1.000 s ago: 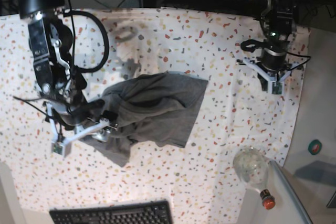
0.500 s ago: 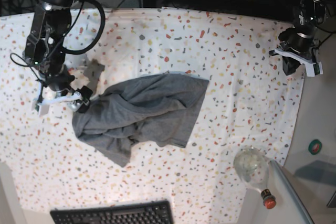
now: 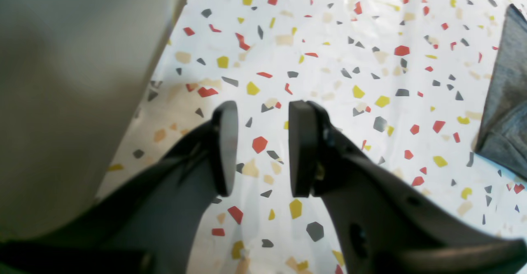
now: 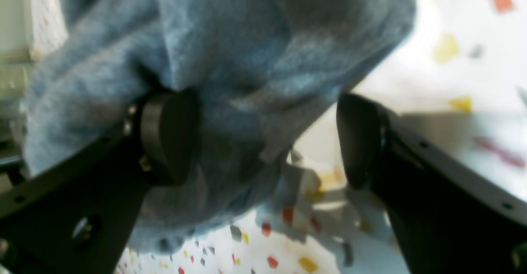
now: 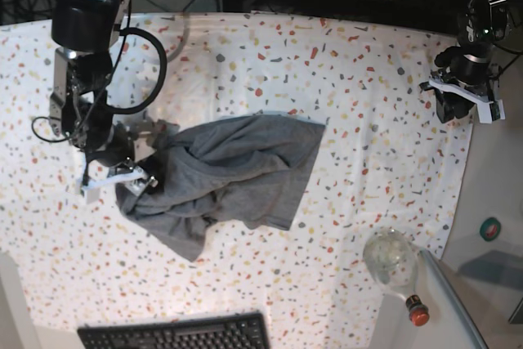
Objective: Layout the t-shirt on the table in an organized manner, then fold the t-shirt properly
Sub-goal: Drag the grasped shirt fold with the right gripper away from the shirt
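Lying crumpled near the middle of the table (image 5: 343,63), the t-shirt (image 5: 237,173) shows no print or label. The white cloth carries red, yellow and grey flecks. The right gripper (image 4: 263,142) stands wide around a bunched edge of shirt. The left gripper (image 3: 262,148), narrowly parted, holds nothing near the table's edge.
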Robot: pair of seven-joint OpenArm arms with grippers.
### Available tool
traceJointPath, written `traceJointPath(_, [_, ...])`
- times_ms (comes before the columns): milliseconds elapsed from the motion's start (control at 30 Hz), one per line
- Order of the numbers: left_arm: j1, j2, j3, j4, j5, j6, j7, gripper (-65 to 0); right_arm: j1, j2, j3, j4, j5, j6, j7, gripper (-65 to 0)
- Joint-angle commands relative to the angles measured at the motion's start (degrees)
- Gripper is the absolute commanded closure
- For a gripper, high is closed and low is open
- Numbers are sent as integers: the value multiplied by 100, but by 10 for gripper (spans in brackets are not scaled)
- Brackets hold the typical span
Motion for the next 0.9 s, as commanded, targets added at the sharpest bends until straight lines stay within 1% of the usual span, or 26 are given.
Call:
traceJointPath(0, [1, -104, -57, 102, -5, -20, -138, -204, 127, 44, 18, 61, 63, 82, 107, -482])
traceJointPath(33, [1, -104, -65, 102, -5, -20, -138, -204, 135, 44, 18, 61, 63, 161, 107, -476])
traceJointPath(67, [1, -104, -74, 93, 4, -20, -138, -204, 135, 44, 18, 79, 63, 302, 98, -447])
traceJointPath(100, [1, -104, -92, 84, 4, -20, -138, -204, 135, 44, 45, 114, 63, 416, 72, -390])
traceJointPath(167, [1, -104, -92, 66, 4, -20, -138, -204, 100, 44, 27, 158, 63, 601, 54, -222])
traceJointPath(233, [1, -104, -83, 58, 4, -20, -138, -204, 56, 53, 18, 158, 63, 750, -34, -32])
traceJointPath(267, [1, -104, -57, 58, 4, -29, -138, -204, 39, 53, 27, 158, 63, 812, -130, 0])
traceJointPath(367, [-25, -104, -39, 75, 4, -29, -138, -204, -32, 36, 62, 422, 63, 812, -403, 0])
traceJointPath(533, [-34, -104, -39, 75, 4, -29, -138, -204, -418, 18, 71, 1178, 72, 786, -719, 0])
traceJointPath(567, [-34, -104, -48, 75, 4, -29, -138, -204, -506, 9, 71, 1274, 72, 786, -719, 0])
traceJointPath(600, [-34, -104, -65, 75, 4, -29, -138, -204, -577, 9, 80, 1301, 72, 715, -693, 0])
traceJointPath(633, [-34, -104, -74, 66, 4, -29, -138, -204, -612, 9, 89, 1301, 72, 575, -684, -63])
traceJointPath(700, [-34, -104, -74, 58, 4, -29, -138, -204, -621, 9, 247, 1116, 72, 161, -491, -248])
traceJointPath(767, [-34, -104, -57, 58, 4, -29, -138, -204, -559, 9, 352, 800, 72, -6, -236, -380])
traceJointPath(800, [-34, -104, -48, 58, 4, -29, -138, -204, -506, 53, 352, 624, 72, -6, -130, -410])
traceJointPath(867, [-34, -104, -48, 66, 4, -29, -138, -204, -454, 71, 335, 316, 54, -6, 2, -402])
